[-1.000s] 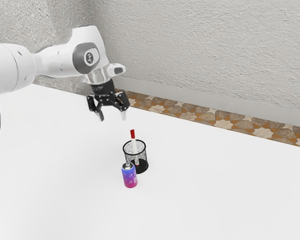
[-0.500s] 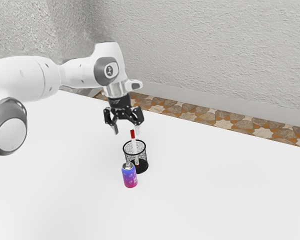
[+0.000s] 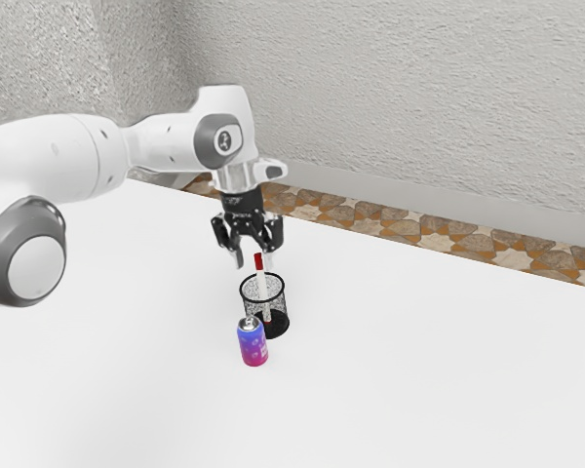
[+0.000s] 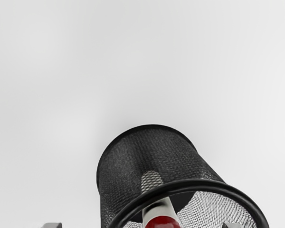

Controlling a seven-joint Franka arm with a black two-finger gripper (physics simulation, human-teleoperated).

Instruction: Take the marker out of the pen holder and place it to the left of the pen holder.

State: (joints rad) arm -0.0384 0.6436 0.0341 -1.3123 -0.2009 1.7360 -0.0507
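Observation:
The gripper (image 3: 253,261) is open in the exterior view, its fingertips at about the height of the marker's red cap, with the cap showing between them. The white marker (image 3: 262,286) stands slightly tilted inside the black mesh pen holder (image 3: 247,305), its cap above the rim. In the wrist view, fingertips of the gripper (image 4: 142,225) show wide apart at the lower edge. Between them lies the marker's red cap (image 4: 162,222), touching neither. The pen holder (image 4: 128,166) is seen from above, part of its rim cut off.
A blue and pink can (image 3: 253,343) stands close to the pen holder, nearer the exterior camera. The white table (image 3: 419,370) carries both. Beyond its far edge are patterned floor tiles (image 3: 409,226) and a rough wall.
My hand has moved toward the exterior view's right and down to the marker's top. The fingers look closer together in that view. Marker, pen holder and can have stayed put.

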